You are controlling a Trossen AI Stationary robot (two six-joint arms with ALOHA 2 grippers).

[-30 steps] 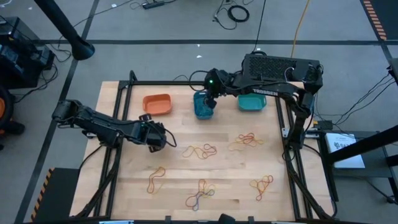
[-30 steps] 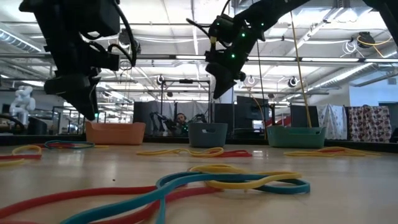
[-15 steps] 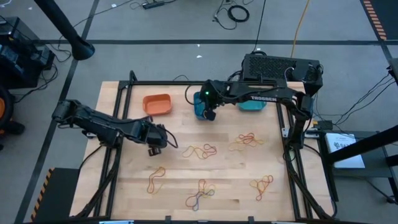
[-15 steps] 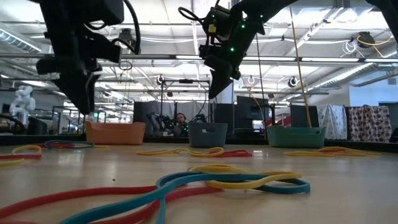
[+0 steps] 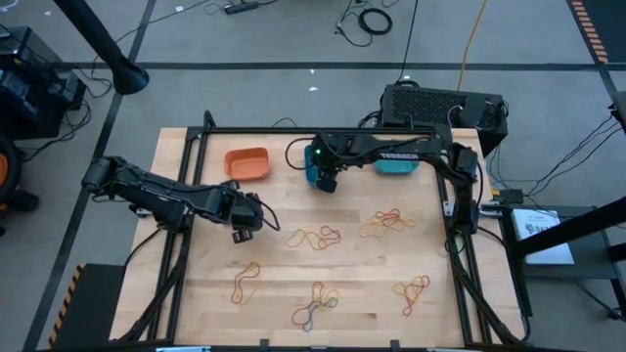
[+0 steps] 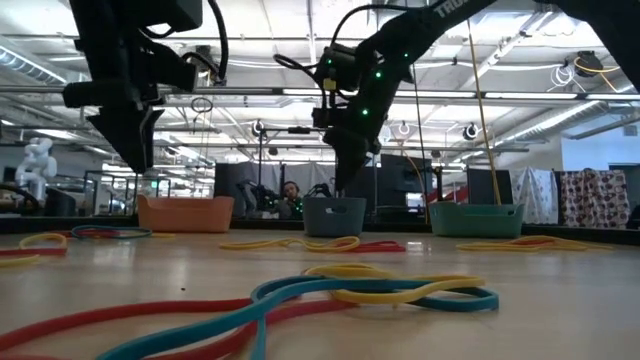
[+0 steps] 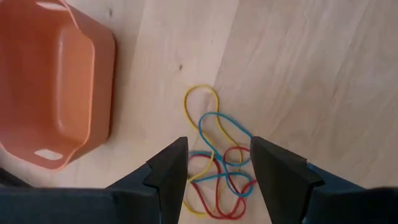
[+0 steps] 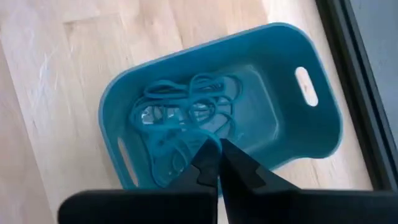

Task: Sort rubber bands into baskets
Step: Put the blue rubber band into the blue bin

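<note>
My left gripper (image 7: 217, 171) is open, pointing down over a tangle of yellow, blue and red rubber bands (image 7: 214, 155) that lies on the table beside the orange basket (image 7: 56, 81). In the high view this gripper (image 5: 245, 223) hides the tangle. My right gripper (image 8: 214, 155) is shut and points down over the blue basket (image 8: 311, 134), where several blue bands (image 8: 168, 106) lie on the bottom. It also shows in the high view (image 5: 328, 182) and in the low view (image 6: 340, 185). The teal basket (image 5: 396, 162) stands to the right of the blue one (image 5: 315, 171). My right gripper's shut fingertips (image 8: 210, 149) stand over the blue bands in the basket. I cannot tell whether a band is between them or whether they touch any.
Other tangles of bands lie on the table at the middle (image 5: 315, 237), middle right (image 5: 388, 222), near left (image 5: 245, 281), near middle (image 5: 315, 305) and near right (image 5: 413, 288). The three baskets stand in a row along the far edge; the orange one (image 5: 247, 163) is leftmost.
My right gripper has gone a little toward the table's left and near edges and has come down toward the blue basket, its fingers pointing more steeply down.
</note>
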